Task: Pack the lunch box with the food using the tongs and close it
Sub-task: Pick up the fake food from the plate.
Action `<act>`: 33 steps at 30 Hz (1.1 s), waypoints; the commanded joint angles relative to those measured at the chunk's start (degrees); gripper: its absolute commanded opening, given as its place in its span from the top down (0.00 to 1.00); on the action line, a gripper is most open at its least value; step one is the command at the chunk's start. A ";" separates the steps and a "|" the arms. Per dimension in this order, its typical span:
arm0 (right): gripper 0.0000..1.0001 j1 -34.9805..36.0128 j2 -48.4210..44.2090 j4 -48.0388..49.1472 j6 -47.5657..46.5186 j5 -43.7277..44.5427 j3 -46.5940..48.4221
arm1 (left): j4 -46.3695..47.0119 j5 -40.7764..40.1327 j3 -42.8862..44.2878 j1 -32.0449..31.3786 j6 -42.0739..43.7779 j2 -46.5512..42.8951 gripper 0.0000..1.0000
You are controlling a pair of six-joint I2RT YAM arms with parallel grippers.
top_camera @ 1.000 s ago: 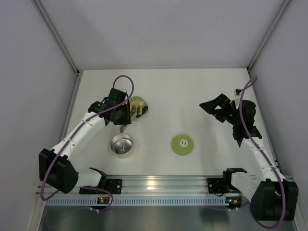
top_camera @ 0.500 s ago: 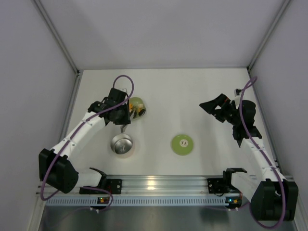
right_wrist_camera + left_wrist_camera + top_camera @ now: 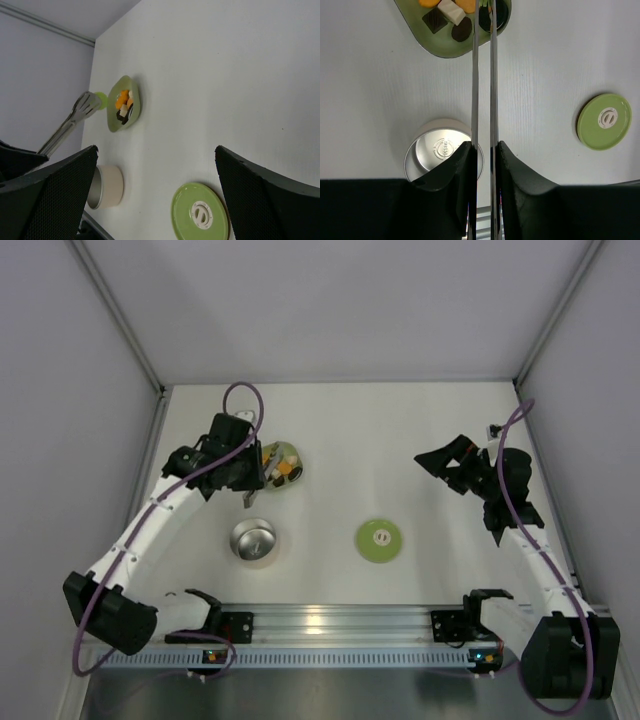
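White table (image 3: 420, 430); tongs (image 3: 475, 75) in left gripper (image 3: 484, 147), tips near green dish (image 3: 427, 42).

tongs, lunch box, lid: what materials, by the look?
Tongs: metal, likely steel; thin silvery arms with a bright sheen.
Lunch box: brushed steel inside, with a stamped mark on the floor; outer wall pale and matte, maybe coated.
Lid: matte green with a white centre, probably plastic or silicone; can't tell which.
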 commanded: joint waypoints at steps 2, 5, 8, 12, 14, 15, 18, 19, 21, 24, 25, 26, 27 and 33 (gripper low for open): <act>0.01 0.36 0.00 4.27 -0.14 -0.23 0.96 | -6.60 -1.63 2.64 -0.14 1.40 -4.61 0.80; 0.00 0.53 -0.36 4.09 -0.14 -0.41 1.05 | -9.68 -1.98 2.55 -0.14 1.75 -7.51 0.79; 0.00 0.71 -0.44 3.74 -0.57 -0.41 1.05 | -13.46 -2.07 2.02 -0.14 1.75 -10.85 0.79; 0.00 2.71 -0.62 3.56 -0.66 -0.32 0.61 | -17.51 -1.02 0.36 -0.14 1.40 -15.94 0.79; 0.00 3.17 -0.97 3.04 -1.01 -0.15 0.44 | -19.44 -0.05 -0.35 -0.14 1.13 -17.44 0.79; 0.01 3.43 -1.15 2.86 -1.19 0.03 0.35 | -19.97 0.56 -0.70 -0.14 1.05 -19.01 0.79; 0.01 4.22 -1.24 2.16 -1.80 0.38 0.17 | -20.59 1.00 -2.98 -0.14 0.52 -22.97 0.79; 0.01 4.31 -1.23 1.98 -1.81 0.38 0.17 | -20.76 0.92 -2.73 -0.14 -0.44 -23.68 0.79; 0.01 5.01 -1.24 1.80 -2.07 0.29 0.00 | -22.17 1.01 -2.90 -0.14 -1.15 -24.91 0.79; 0.01 5.89 -1.32 0.58 -3.12 0.47 -0.09 | -23.75 1.36 -3.78 -0.14 -2.38 -26.67 0.79; 0.01 5.98 -1.67 0.57 -3.21 0.73 -0.27 | -24.19 1.18 -4.04 -0.14 -2.99 -27.11 0.79; 0.00 6.24 -1.94 0.57 -3.39 0.73 -0.70 | -25.15 1.01 -4.13 -0.14 -3.26 -27.55 0.79; 0.00 6.42 -2.11 0.57 -3.39 0.82 -0.97 | -25.77 0.92 -4.13 -0.14 -3.44 -28.43 0.79; 0.01 7.56 -2.46 0.75 -3.56 1.26 -2.20 | -29.37 1.36 -4.75 -0.14 -5.11 -31.24 0.80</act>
